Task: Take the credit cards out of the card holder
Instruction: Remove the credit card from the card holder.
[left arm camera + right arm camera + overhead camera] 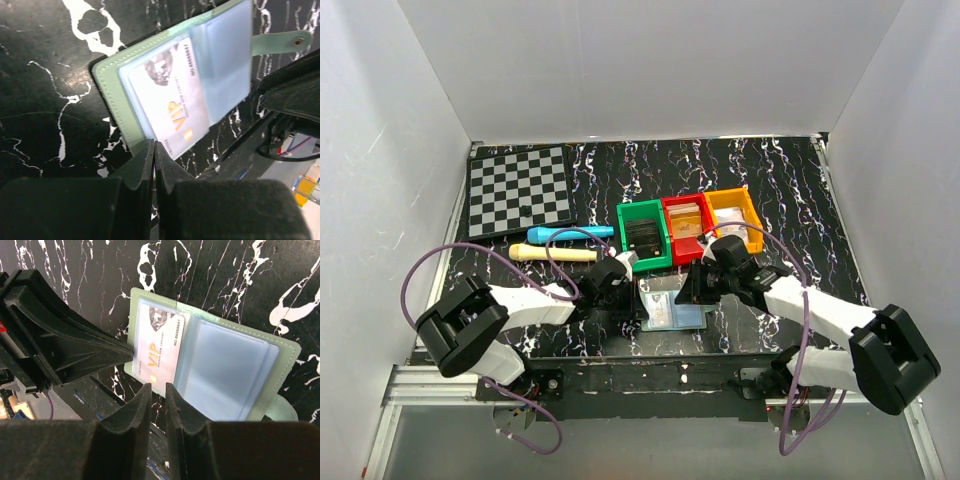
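From above, the card holder [672, 308] lies open on the black marbled tabletop [790, 190], low in the middle of the frame, just below the green bin [623, 238]. The left hand [628, 290] meets its left edge and the right hand [692, 285] its upper right. Their fingers are too small to read here.

In the left wrist view the card holder [112, 95] fills the upper centre, a mint rim around pale-blue panels, with its snap tab [280, 42] at upper right. A pale credit card [165, 95] marked VIP sits in one panel. At bottom centre, the left hand [154, 150] has its fingers pressed together, tips at the lower rim. I cannot tell whether they nip it.

In the right wrist view the card holder [235, 375] lies centre right, the credit card [160, 350] in its left panel. At bottom centre, the right hand [157, 390] has its fingers a narrow slit apart, gripping nothing, tips just beside the card's lower end.
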You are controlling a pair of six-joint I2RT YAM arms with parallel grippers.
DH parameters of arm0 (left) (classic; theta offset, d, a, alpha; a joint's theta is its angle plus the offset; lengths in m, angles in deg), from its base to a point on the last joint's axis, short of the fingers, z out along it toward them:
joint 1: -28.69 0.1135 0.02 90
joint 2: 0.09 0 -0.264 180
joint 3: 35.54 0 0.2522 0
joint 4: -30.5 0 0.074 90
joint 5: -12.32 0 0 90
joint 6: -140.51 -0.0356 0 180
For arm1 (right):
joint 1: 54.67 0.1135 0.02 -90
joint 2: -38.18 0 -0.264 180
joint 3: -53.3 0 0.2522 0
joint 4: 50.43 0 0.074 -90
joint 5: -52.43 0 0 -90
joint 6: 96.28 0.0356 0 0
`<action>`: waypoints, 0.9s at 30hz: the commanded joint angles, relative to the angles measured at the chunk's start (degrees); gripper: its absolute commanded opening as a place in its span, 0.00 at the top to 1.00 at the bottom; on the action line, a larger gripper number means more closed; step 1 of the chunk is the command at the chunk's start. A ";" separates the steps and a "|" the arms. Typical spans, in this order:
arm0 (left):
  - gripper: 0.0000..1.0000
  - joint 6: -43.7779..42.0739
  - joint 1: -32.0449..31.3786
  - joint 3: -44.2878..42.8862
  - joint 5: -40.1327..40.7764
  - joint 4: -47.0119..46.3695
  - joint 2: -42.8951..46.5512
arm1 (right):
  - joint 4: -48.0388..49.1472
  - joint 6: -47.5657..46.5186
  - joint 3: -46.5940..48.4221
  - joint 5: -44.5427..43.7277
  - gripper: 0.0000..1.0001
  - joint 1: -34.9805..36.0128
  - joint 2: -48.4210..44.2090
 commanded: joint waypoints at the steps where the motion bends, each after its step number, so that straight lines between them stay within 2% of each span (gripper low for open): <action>1: 1.00 -0.71 0.12 -3.09 3.03 2.68 -0.99 | 6.10 0.75 -0.68 1.71 0.75 -0.16 3.04; 11: 1.00 -0.89 0.12 -3.71 2.25 1.98 -3.11 | 7.07 0.83 -1.82 1.62 0.71 -0.16 6.39; 17: 1.00 -0.80 0.12 -3.71 2.34 1.89 -3.28 | 9.09 1.01 -2.70 1.35 0.62 -0.16 6.74; 27: 1.00 -0.27 0.12 -2.92 2.95 2.33 -2.32 | 13.13 1.98 -2.70 3.55 0.61 -0.16 8.84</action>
